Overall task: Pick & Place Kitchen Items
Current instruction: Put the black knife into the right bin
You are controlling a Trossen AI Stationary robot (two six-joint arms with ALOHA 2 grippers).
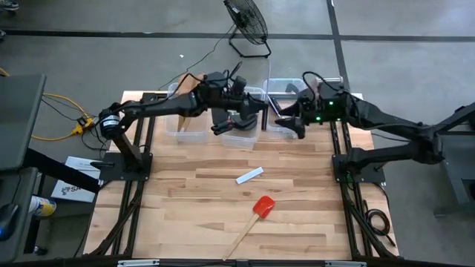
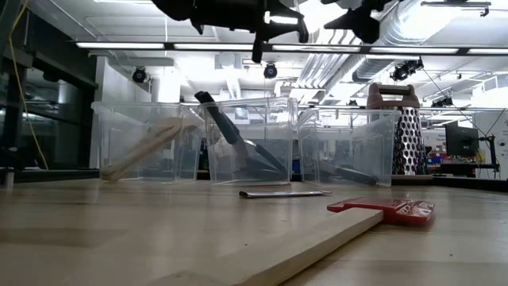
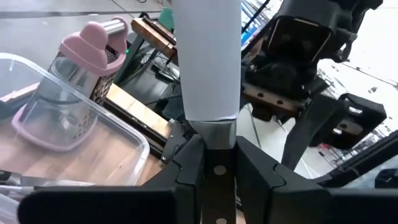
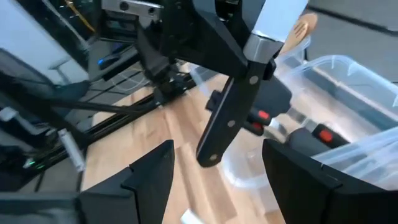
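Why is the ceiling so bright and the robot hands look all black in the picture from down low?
Low view: long ceiling lights shine straight into the camera, so the left gripper and right gripper show as dark shapes against them. The red spatula up close looks soft and blurry. Left wrist view: the white knife blade glares pale.

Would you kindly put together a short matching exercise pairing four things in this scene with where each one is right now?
Things:
1. knife
2. red-headed spatula
3. box grater
4. wooden spoon

Places:
A. lying on the bare table top, near the front
B. leaning inside the left clear bin
C. held above the bins in the left tool
D. standing upright beyond the right-hand bin

Pairs: 1-C, 2-A, 3-D, 4-B
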